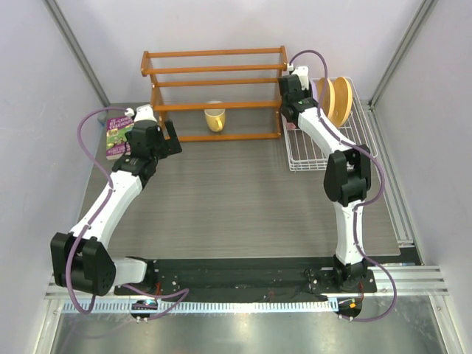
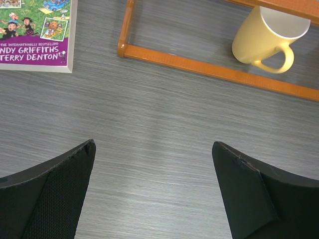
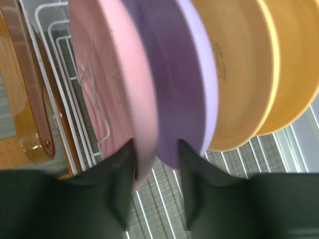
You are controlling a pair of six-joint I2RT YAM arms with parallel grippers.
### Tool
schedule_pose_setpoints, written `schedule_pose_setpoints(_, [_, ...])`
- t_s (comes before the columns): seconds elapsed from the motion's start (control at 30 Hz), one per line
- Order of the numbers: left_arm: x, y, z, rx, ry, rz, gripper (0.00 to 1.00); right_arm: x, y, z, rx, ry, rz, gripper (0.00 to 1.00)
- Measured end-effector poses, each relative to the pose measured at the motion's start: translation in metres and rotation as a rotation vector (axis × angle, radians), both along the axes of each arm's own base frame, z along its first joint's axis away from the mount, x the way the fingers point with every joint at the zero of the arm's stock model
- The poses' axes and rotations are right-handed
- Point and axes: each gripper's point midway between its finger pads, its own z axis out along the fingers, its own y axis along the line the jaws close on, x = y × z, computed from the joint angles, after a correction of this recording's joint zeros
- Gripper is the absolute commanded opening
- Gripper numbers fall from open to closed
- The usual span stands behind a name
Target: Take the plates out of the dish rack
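Four plates stand on edge in the white wire dish rack (image 1: 324, 151) at the back right. In the right wrist view they are one pink (image 3: 109, 74), one lavender (image 3: 174, 74) and two orange-yellow (image 3: 244, 69), left to right. My right gripper (image 3: 157, 159) reaches in from below and straddles the lower rim of the pink plate. Its left finger lies against the pink plate, and a gap shows between the rim and the right finger. My left gripper (image 2: 153, 149) hovers wide open over bare table at the left, holding nothing.
A brown wooden shelf rack (image 1: 214, 70) stands at the back, right beside the dish rack. A yellow mug (image 1: 214, 118) sits under its lower rail (image 2: 199, 64). A purple book (image 1: 118, 136) lies at the far left, just beyond the left gripper.
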Motion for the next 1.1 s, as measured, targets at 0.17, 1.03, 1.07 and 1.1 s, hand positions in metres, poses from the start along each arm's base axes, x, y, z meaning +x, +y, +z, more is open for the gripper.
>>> schedule_pose_setpoints(0.17, [0.001,0.0,-0.003,0.005,0.005,0.0,0.99,0.004,0.002,-0.011,0.006,0.01,0.002,0.1])
schedule_pose_setpoints(1.03, [0.003,0.006,-0.012,0.036,0.022,0.025,1.0,-0.036,-0.002,0.021,-0.423,-0.149,-0.27,0.01])
schedule_pose_setpoints(1.07, [0.003,0.006,-0.012,0.036,0.021,0.026,0.99,-0.04,-0.002,0.023,-0.425,-0.153,-0.274,0.01])
schedule_pose_setpoints(1.1, [0.003,0.006,-0.012,0.035,0.022,0.025,0.99,-0.044,-0.003,0.027,-0.426,-0.155,-0.278,0.01])
